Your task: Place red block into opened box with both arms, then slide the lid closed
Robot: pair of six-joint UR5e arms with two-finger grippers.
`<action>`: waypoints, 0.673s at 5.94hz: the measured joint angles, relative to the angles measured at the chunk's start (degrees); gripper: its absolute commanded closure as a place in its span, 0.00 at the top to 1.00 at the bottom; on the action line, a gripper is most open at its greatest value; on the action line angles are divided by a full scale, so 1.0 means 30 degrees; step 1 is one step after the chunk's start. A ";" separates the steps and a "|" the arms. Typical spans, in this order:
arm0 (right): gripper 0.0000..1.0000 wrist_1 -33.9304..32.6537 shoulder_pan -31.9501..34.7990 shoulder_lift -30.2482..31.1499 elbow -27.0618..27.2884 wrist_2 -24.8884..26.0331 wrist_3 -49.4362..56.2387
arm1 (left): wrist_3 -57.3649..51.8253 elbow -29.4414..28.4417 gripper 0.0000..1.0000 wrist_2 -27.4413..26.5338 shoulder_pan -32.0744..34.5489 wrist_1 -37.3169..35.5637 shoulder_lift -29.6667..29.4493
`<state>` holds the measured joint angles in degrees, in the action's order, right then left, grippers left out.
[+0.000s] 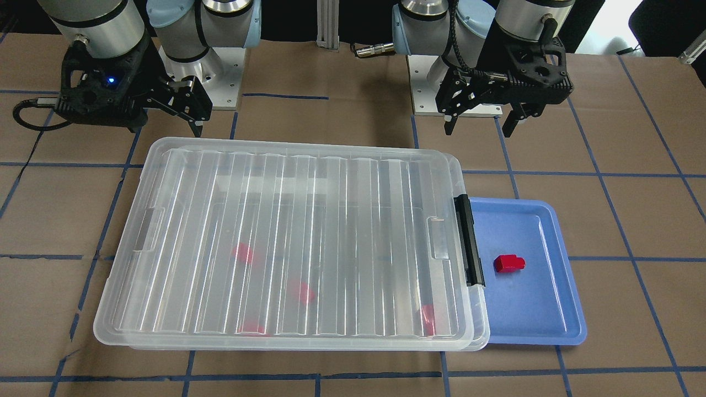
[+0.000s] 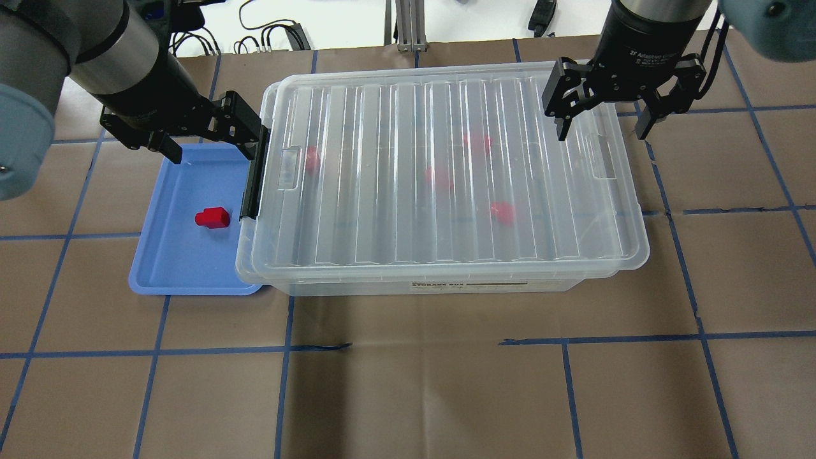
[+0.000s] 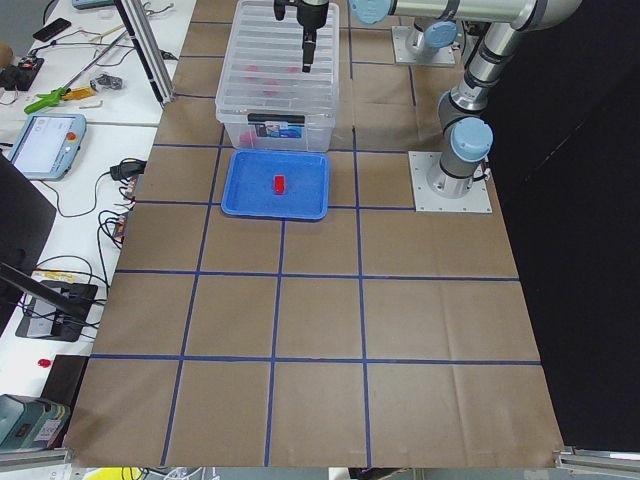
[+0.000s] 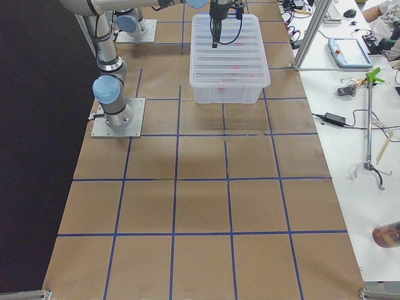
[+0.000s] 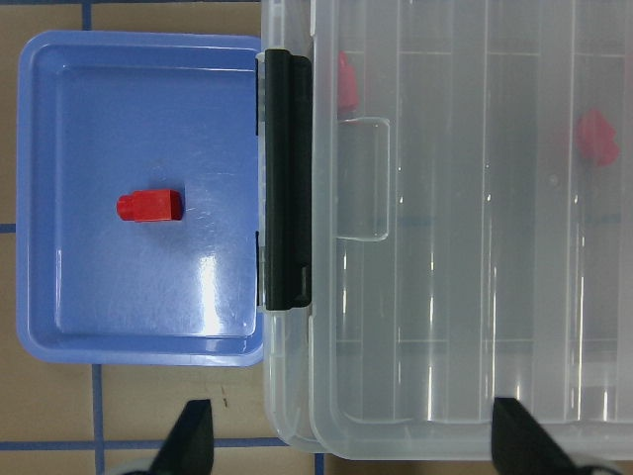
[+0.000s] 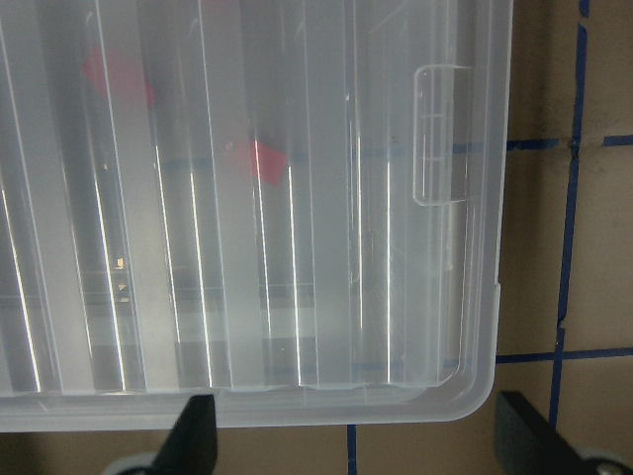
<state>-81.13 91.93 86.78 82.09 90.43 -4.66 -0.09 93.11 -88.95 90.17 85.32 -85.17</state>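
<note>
The red block (image 1: 508,263) (image 2: 212,218) (image 5: 149,206) lies on its side in a blue tray (image 2: 172,268). Beside the tray stands the clear box (image 2: 446,287), its black latch bar (image 1: 469,240) facing the tray. The ribbed lid (image 1: 298,237) (image 2: 414,178) lies over almost the whole box, shifted slightly off the latch end. My left gripper (image 2: 213,152) (image 1: 478,131) (image 5: 356,440) hangs open and empty above the tray's edge and the latch. My right gripper (image 2: 602,134) (image 1: 165,129) (image 6: 366,440) is open over the lid's opposite end.
Several blurred red shapes (image 2: 503,213) show through the lid inside the box. Brown paper with a blue tape grid (image 2: 408,344) covers the table. The arm bases (image 1: 220,82) stand behind the box. A bench with tools and cables (image 4: 362,87) flanks the table side opposite the arm bases.
</note>
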 measured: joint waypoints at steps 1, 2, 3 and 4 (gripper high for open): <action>1.00 0.0019 0.0000 0.0002 0.0000 0.0012 -0.0008 | -0.0001 -0.0009 0.99 -0.0008 0.0000 -0.0002 0.0000; 1.00 0.0036 0.0000 0.0010 0.0001 0.0052 -0.0022 | -0.0001 -0.0004 0.99 -0.0022 0.0000 -0.0007 0.0000; 1.00 0.0026 0.0000 0.0017 0.0000 0.0118 -0.0027 | 0.0000 -0.0001 0.99 -0.0027 0.0000 -0.0007 0.0000; 1.00 0.0009 -0.0065 0.0018 0.0000 0.0187 0.0013 | -0.0010 0.0003 0.99 -0.0028 0.0001 -0.0007 0.0011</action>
<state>-81.10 91.74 86.83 82.09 90.99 -4.62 -0.12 93.12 -89.03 90.18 85.30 -85.13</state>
